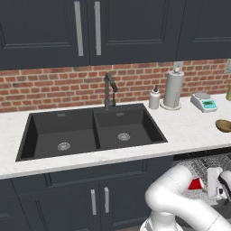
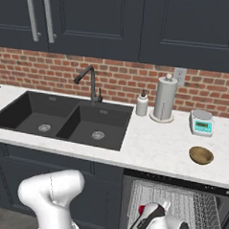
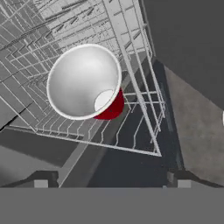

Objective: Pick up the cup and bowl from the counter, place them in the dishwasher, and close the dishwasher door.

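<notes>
The red cup [image 3: 113, 107] with its white inside lies on its side in the grey wire rack [image 3: 131, 127] of the open dishwasher [image 2: 197, 208]. My gripper [image 3: 112, 183] hangs just above the cup, open, with nothing between its widely spread fingers. From the left base view the cup [image 1: 195, 184] shows as a red patch beside my white hand, low under the counter [image 1: 189, 131] edge. The brown bowl [image 2: 201, 155] sits on the counter [image 2: 153, 143] at the right, above the dishwasher, and also shows at the right edge as the bowl [image 1: 223, 125]. I cannot make out the dishwasher door.
A black double sink [image 1: 90, 131] with a dark faucet [image 1: 109, 90] takes up the counter's left. Behind the bowl stand a white soap bottle [image 2: 142, 104], a paper-towel roll [image 2: 165, 99] and a small kitchen scale [image 2: 201, 122]. Dark cabinets hang above and stand below.
</notes>
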You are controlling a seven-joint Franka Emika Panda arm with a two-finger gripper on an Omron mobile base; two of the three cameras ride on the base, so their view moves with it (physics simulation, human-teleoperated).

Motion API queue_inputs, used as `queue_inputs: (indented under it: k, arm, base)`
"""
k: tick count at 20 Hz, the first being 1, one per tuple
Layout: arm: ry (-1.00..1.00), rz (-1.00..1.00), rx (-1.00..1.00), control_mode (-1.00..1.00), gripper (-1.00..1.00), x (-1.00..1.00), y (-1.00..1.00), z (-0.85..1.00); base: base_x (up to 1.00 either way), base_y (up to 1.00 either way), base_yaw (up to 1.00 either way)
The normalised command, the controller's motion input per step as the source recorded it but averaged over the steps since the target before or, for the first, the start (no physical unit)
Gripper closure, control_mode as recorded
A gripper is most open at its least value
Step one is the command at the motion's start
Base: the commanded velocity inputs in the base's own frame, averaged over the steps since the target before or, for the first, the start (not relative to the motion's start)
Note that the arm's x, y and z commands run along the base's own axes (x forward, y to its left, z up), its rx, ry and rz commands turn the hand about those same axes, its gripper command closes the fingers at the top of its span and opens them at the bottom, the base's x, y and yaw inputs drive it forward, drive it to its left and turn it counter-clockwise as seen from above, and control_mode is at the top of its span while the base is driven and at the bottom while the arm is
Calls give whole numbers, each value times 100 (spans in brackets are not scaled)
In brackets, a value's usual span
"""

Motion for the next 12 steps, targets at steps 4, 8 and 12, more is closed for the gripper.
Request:
queue_inputs:
  k: [4,8,12]
  arm:
    - [-1,-8,44,-100,-100,0,0,40]
    - [-3,-10,41,-100,-100,0,0,41]
    - [-1,-10,9,-100,-100,-13,-2,68]
  base:
    - [0,0,0]
    - [0,0,0]
    - [0,0,0]
